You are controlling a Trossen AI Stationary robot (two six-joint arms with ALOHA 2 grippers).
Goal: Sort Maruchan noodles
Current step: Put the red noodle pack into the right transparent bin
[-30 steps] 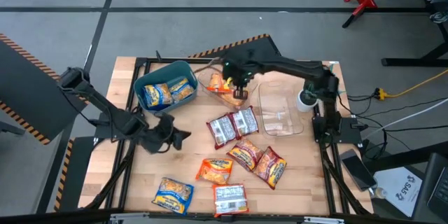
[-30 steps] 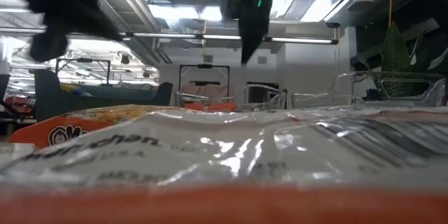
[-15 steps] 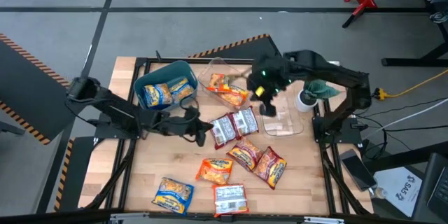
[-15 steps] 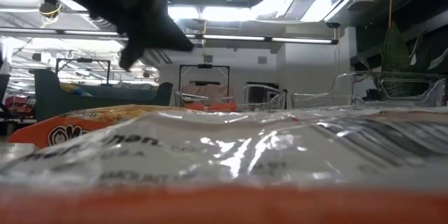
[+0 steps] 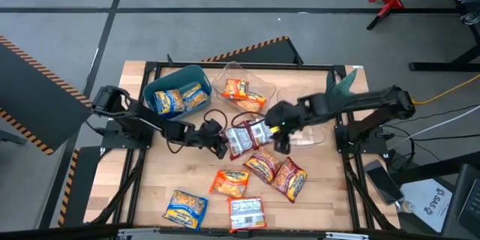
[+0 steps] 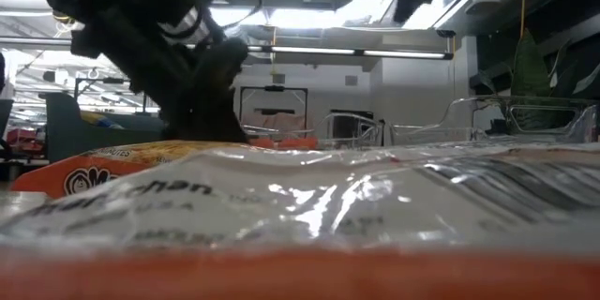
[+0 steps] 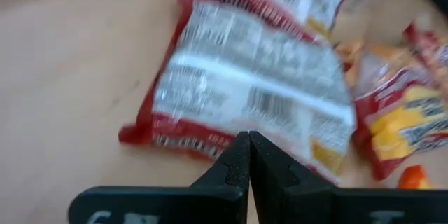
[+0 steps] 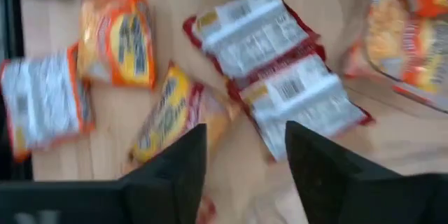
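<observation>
1. The red-white packets (image 5: 250, 135) lie flat on the counter (image 5: 150, 187) between both pincers; light, crinkly, slippery; best pinched at an edge seam.
2. Left pincer (image 5: 220, 142) pressed together, empty, just beside them, arm low; right pincer (image 5: 279, 141) apart, empty, hovering opposite.

Left gripper (image 5: 222, 144) pinched closed, arm reaching inward — right gripper (image 5: 279, 144) parted, arm stretched toward centre.

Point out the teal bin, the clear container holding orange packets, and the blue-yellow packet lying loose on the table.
teal bin (image 5: 154, 88): high view, on its left rim.
clear container (image 5: 225, 71): high view, on its far wall.
blue-yellow packet (image 5: 185, 208): high view, on the packet's middle.
</observation>
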